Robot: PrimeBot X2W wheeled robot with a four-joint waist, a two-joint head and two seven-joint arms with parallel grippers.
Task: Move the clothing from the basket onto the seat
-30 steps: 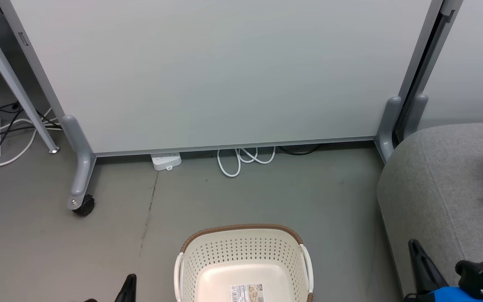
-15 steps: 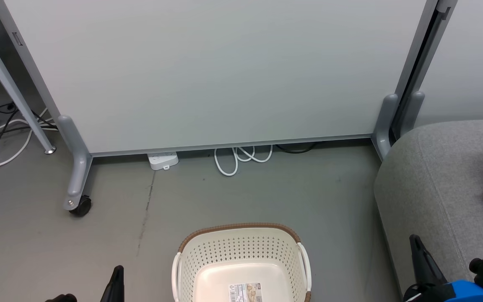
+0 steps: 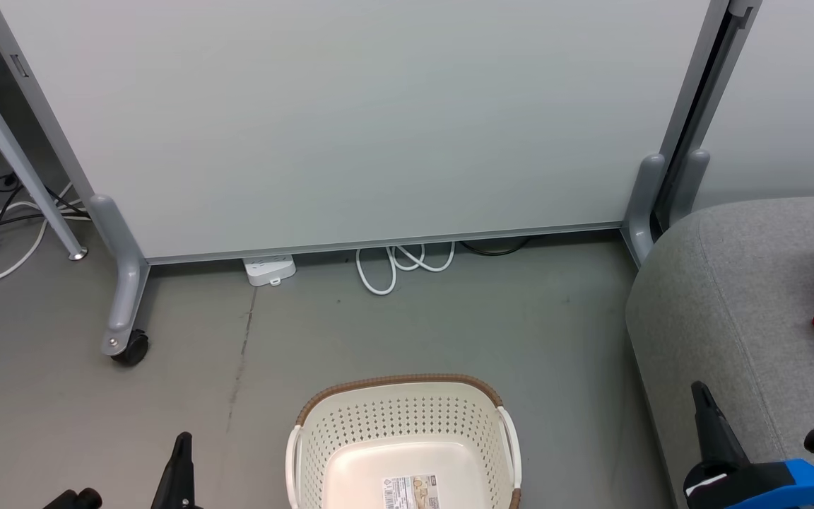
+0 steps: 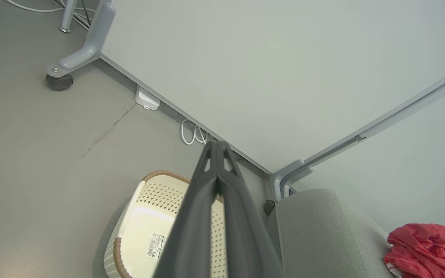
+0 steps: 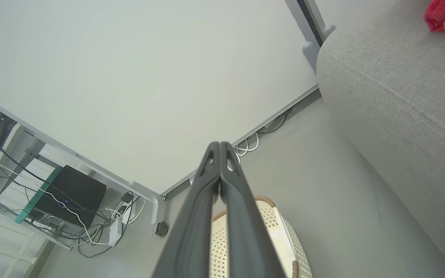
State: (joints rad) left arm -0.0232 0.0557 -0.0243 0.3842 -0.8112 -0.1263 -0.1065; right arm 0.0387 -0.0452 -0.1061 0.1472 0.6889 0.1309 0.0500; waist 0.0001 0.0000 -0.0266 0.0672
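1. Now, the left tool [image 4: 217, 144] is clenched, its two dark fingers pressed together at the tips and gripping nothing. The right tool [image 5: 219, 144] is clenched in the same way, also on nothing.
2. Nearest, just beneath the left tool's fingers, the basket [image 4: 160, 174] stands on the grey floor [image 3: 449, 332]. Its cream bottom shows, with a label sticker [image 3: 410, 493] on it. In the head view the basket sits between the two tools.
3. Close to the right of the right tool rises the seat [image 5: 392, 85], its rounded corner turned towards the basket. A strip of floor separates the two.
4. Farther along the seat, off to the right of both tools, the clothing [image 4: 419, 247] lies in a crumpled red heap on the cushion, well apart from either tool.
5. Farthest, beyond both tools' tips, a pale partition panel [image 3: 350, 120] stands across the floor. Along its lower edge lie a white power strip [image 3: 268, 269] and a looped white cable [image 3: 400, 265]. A dark caster [image 3: 130, 348] carries the panel's left foot.
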